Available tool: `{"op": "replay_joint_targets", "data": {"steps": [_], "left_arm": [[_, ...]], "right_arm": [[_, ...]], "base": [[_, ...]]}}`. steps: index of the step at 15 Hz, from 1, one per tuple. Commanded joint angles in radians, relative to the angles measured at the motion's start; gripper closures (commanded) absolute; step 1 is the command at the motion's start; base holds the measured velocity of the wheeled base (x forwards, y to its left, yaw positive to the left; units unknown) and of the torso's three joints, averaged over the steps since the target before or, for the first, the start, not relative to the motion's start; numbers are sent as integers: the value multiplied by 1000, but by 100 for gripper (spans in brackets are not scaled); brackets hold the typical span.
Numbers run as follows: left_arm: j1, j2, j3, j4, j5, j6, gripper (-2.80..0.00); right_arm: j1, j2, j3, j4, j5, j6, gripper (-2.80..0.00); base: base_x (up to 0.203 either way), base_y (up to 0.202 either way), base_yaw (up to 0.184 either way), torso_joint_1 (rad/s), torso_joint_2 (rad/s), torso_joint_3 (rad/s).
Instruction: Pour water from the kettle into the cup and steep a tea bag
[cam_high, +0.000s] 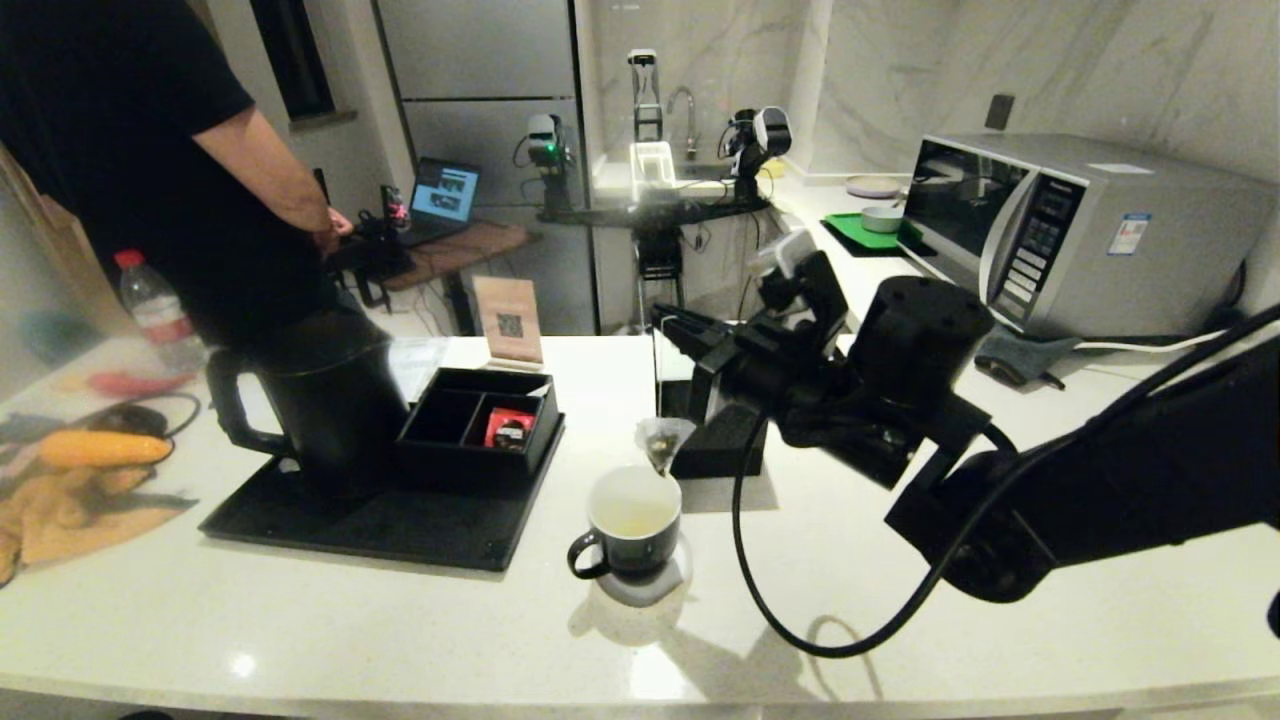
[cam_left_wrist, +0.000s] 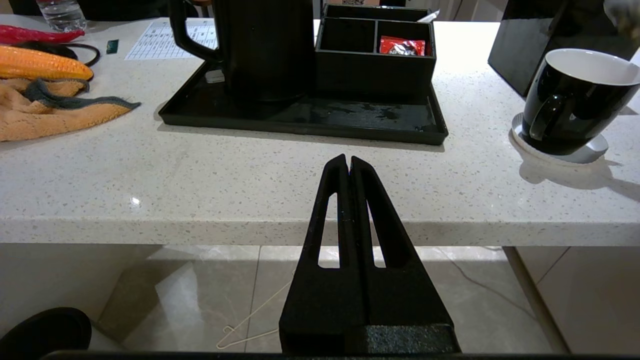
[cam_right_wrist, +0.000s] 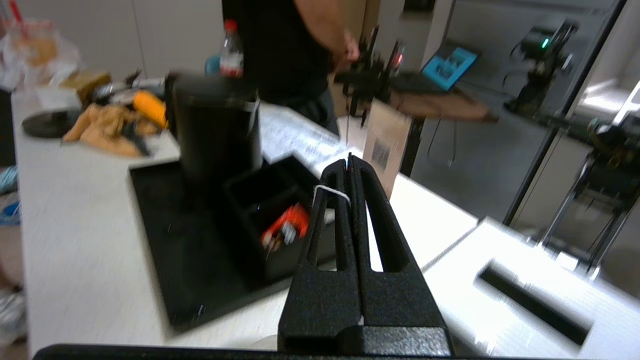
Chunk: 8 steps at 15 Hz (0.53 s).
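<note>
The black kettle (cam_high: 330, 400) (cam_left_wrist: 265, 45) (cam_right_wrist: 215, 130) stands upright on a black tray (cam_high: 380, 530), handle to the left. The dark cup (cam_high: 632, 520) (cam_left_wrist: 575, 100) sits on a pale coaster right of the tray, white inside showing; no stream of water is visible. The small grey-white tea bag (cam_high: 663, 437) hangs on its string just above and behind the cup's mouth. My right gripper (cam_high: 665, 320) (cam_right_wrist: 349, 162) is high above it, shut on the white string (cam_right_wrist: 330, 191). My left gripper (cam_left_wrist: 348, 160) is shut and empty, low at the counter's front edge, out of the head view.
A black divided box (cam_high: 480, 420) on the tray holds a red packet (cam_high: 510, 428) (cam_left_wrist: 402, 46). A black tissue box (cam_high: 720, 440) stands behind the cup. An orange cloth (cam_left_wrist: 45, 115) and corn (cam_high: 100, 448) lie far left. A microwave (cam_high: 1080, 230) is far right. A person (cam_high: 150, 150) stands behind the counter.
</note>
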Motion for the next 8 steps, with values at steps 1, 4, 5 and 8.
{"op": "replay_joint_targets", "data": {"steps": [1,4,5,8], "left_arm": [[0,0,0,0,0,-2,0],[0,0,0,0,0,-1,0],[0,0,0,0,0,-1,0],[0,0,0,0,0,-1,0]], "right_arm": [[-4,2,-134,61,2,-1,0],[-32,27,-326,189,2,-1,0],[-48,43,-387,225,2,-1,0],[-112,100,-557,327,2,-1,0]], "base": [[0,0,0,0,0,0],[0,0,0,0,0,0],[0,0,0,0,0,0],[0,0,0,0,0,0]]}}
